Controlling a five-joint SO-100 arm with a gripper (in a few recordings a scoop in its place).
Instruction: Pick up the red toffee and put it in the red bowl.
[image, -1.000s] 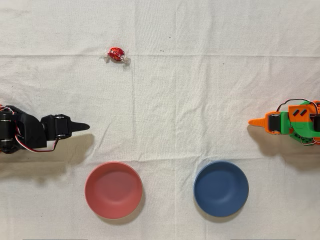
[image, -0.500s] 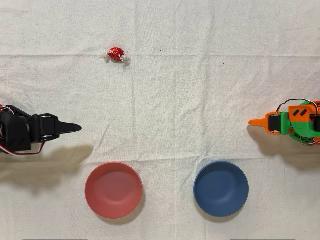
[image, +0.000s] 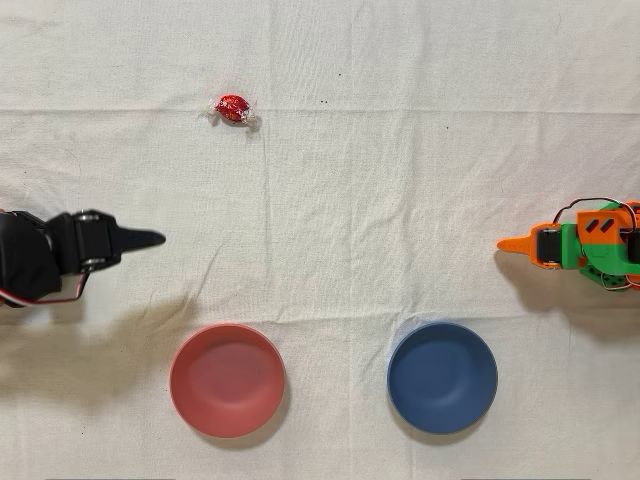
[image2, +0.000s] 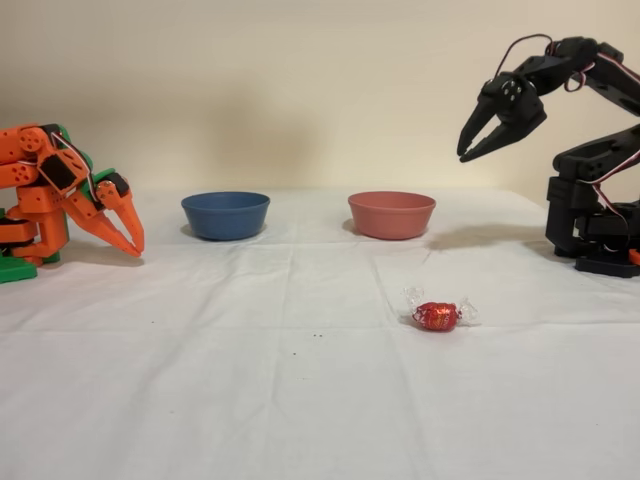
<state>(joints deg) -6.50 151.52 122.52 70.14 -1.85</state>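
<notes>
toffee (image: 232, 108) lies on the white cloth (image: 400, 180) in the overhead view, near the top and left of centre, its clear twisted ends sticking out to either side. in the fixed view the toffee (image2: 437, 316) sits in the foreground, right of centre, nearer the camera than both bowls.

red bowl (image: 227, 380) stands at the lower left in the overhead view, with nothing in it, well apart from the toffee. blue bowl (image: 442, 377) stands to its right, in the same row. in the fixed view the order is swapped: red bowl (image2: 391, 214) on the right, blue bowl (image2: 225, 215) on the left, both toward the back of the cloth.

gripper (image2: 476, 143) of the black arm (image2: 595, 150) hangs high above the cloth at the right of the fixed view, tips pointing down and to the left, jaws shut with nothing between them. in the overhead view the gripper (image: 148, 238) points right from the left edge, between toffee and red bowl but touching neither; its shadow falls on the cloth below it.

orange arm (image: 585, 243) sits idle at the right edge of the overhead view.
</notes>
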